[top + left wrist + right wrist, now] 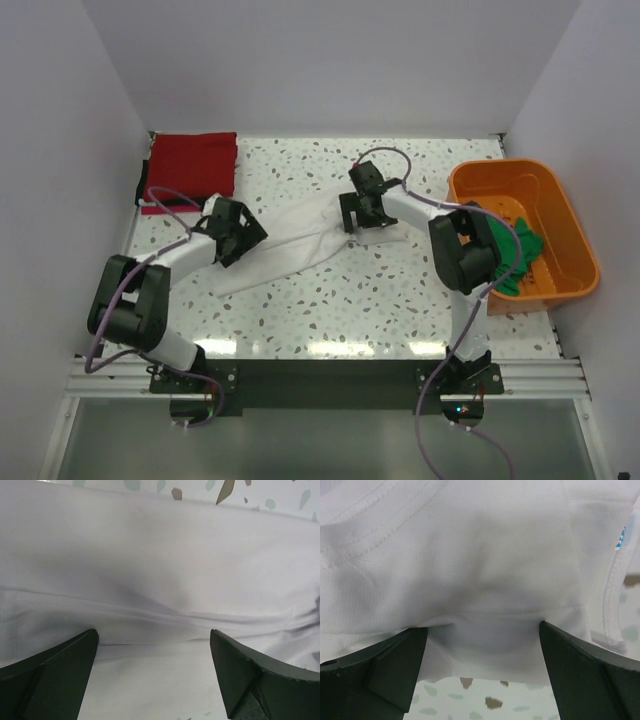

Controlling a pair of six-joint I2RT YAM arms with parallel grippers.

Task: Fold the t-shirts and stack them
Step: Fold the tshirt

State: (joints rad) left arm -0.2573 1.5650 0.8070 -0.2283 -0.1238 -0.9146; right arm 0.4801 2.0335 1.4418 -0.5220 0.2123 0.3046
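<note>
Both ends at work on the white t-shirt point(300, 245), which lies stretched across the middle of the speckled bench point(330, 310). My left end effector point(238, 232) and my right end effector point(360, 212) stand spread wide over it, one near each end, and neither pinches the cloth. From my left wrist, the fingers point(60, 670) flank a long crease; from my right wrist, the shirt's edge lies between my fingers point(585, 665). A folded red t-shirt point(195, 165) rests at the far left corner. A green t-shirt point(515, 255) lies in the orange tub point(500, 170) at right, partly hidden by my right arm.
</note>
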